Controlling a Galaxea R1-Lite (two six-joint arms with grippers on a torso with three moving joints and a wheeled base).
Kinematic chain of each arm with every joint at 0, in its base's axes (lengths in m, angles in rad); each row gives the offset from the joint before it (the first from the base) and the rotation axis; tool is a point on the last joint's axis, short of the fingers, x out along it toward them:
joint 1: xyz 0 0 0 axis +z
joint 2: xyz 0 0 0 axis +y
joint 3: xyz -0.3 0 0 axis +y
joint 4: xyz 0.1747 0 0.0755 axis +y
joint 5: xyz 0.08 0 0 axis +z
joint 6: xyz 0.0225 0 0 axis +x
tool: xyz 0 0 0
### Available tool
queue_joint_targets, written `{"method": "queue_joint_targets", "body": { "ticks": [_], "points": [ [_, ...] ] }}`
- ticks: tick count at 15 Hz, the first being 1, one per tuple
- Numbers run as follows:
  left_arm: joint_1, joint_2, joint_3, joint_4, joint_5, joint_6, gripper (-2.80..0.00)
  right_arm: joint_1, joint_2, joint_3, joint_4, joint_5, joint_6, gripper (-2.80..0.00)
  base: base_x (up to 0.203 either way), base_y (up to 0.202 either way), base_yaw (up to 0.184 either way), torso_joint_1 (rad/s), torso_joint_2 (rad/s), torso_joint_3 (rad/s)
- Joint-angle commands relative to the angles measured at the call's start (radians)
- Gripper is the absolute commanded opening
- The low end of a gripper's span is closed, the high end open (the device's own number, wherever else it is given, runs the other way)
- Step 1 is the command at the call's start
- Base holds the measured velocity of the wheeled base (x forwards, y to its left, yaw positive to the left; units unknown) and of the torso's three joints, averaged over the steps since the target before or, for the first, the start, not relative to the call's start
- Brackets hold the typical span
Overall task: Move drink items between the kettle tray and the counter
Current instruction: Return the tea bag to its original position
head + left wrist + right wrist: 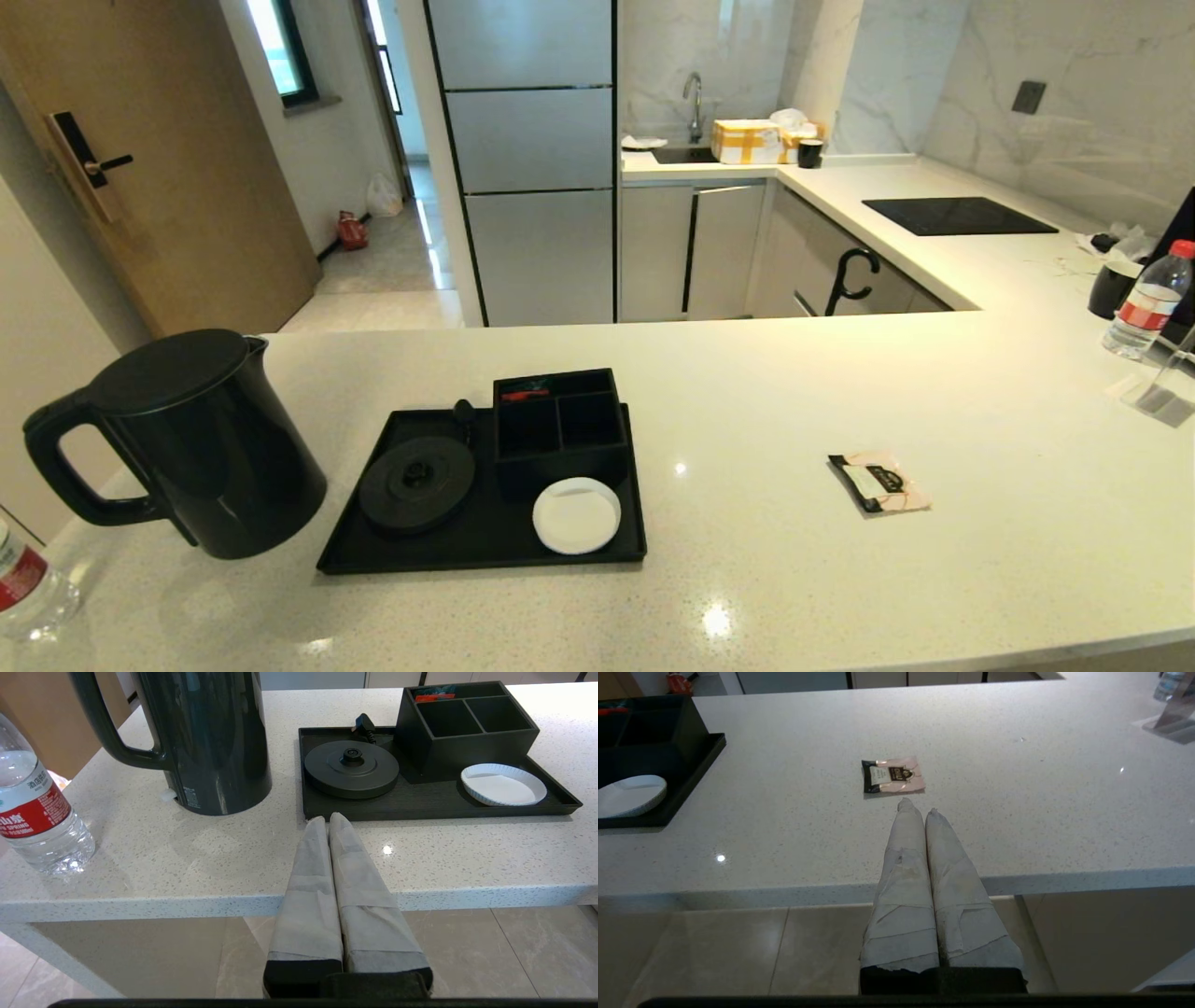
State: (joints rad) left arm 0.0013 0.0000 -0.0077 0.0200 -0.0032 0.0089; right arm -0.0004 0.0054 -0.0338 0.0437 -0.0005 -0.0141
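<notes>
The black kettle [201, 439] [210, 742] stands on the counter [766, 401] just left of the kettle tray [485, 551] [420, 809]. The tray bears a round kettle base [417, 483] [351, 767], a divided black box [557, 429] and a white coaster [576, 514] [503, 784]. A red-labelled water bottle [23, 583] [37, 812] stands at the counter's near left corner. The pinkish tea sachet [879, 482] [893, 774] lies flat right of the tray. My left gripper [328, 819] is shut and empty near the counter's front edge. The right gripper [919, 808] is shut and empty, just short of the sachet.
A second red-capped bottle [1148, 301] and a dark cup [1111, 289] stand at the far right by a clear stand [1165, 392]. A black glass hob [957, 216] lies in the back counter. A sink [686, 154] and a yellow box [745, 140] sit far behind.
</notes>
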Motion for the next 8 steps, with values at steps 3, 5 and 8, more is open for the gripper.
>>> {"method": "queue_joint_targets", "body": {
  "ticks": [3,5,8],
  "points": [
    [0.000,-0.002,0.000,0.000,0.000,0.000,-2.80,0.002,0.229,-0.259,0.071,0.004,0.122,-2.80,0.000,0.000,0.000,0.000,0.00,0.000],
    [0.000,-0.002,0.000,0.000,0.000,-0.001,-2.80,0.003,0.478,-0.456,0.193,0.008,0.211,-2.80,0.000,0.000,0.000,0.000,0.00,0.000],
    [0.000,-0.002,-0.001,0.000,0.000,0.000,-2.80,0.005,0.803,-0.614,0.372,0.064,0.285,-2.80,0.000,0.000,0.000,0.000,0.00,0.000]
  ]
}}
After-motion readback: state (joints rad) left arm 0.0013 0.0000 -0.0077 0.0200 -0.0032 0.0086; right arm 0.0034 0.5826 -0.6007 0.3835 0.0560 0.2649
